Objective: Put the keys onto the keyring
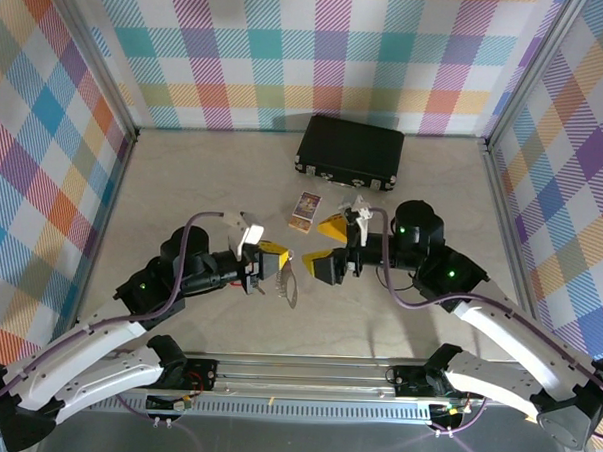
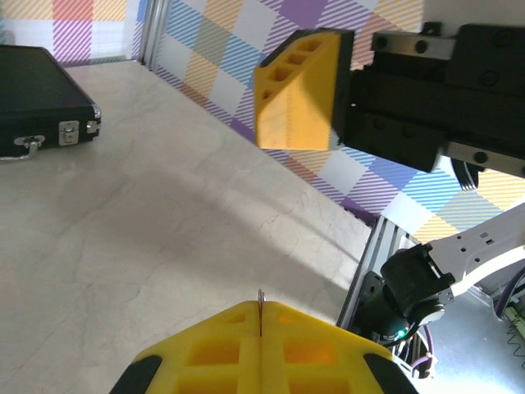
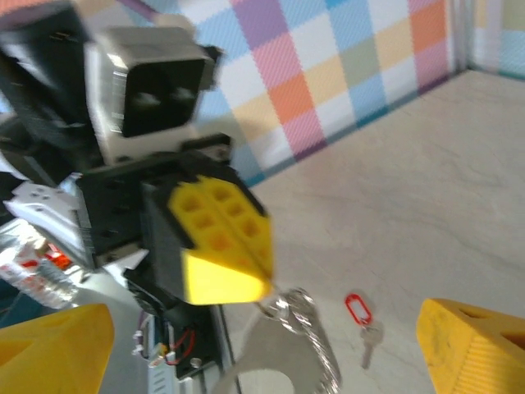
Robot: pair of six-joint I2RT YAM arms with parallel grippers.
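No legible text, labels or numbers.

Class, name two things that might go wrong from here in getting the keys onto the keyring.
1. The keys lie flat on the table; the open right gripper may fail to pinch something so thin.
2. The left gripper is shut on only the keyring's edge, so pushing a key against it may twist it loose.
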